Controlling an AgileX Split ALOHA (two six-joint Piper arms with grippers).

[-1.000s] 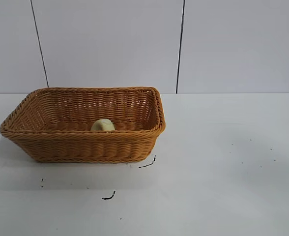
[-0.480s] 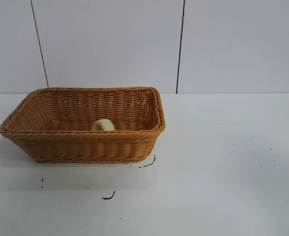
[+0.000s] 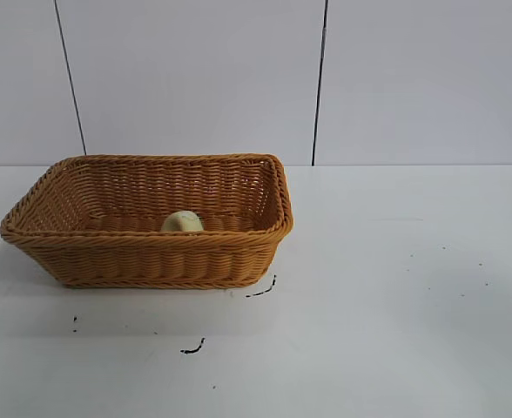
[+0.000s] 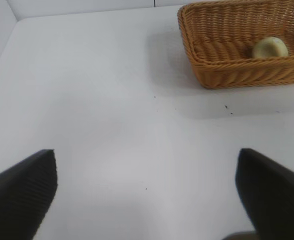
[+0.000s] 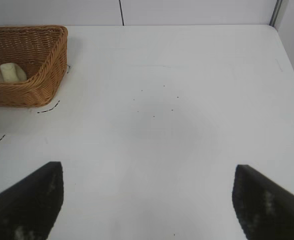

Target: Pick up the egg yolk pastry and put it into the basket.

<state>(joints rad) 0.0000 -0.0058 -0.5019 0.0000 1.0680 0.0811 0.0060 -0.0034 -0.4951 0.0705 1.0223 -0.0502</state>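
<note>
Nothing had moved since the earlier frames. The egg yolk pastry [image 3: 182, 221] sat inside the basket [image 3: 151, 261], slightly right of its centre. Left gripper [image 4: 146, 192] and right gripper [image 5: 147, 200] hung spread, empty. The pastry looked soft, light, crumbly; its sides would suit gentle holding.

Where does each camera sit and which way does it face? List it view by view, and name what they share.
Exterior view: outside the rig, facing the wall across the table; shows the basket with the egg yolk pastry inside; no arm in view.
Left wrist view: on the left arm, looking down over the table; the left gripper stands open with nothing in it, its fingers in the foreground.
Right wrist view: on the right arm, likewise; the right gripper is open with nothing in it.
Shared: all three show the pastry in the basket.
</note>
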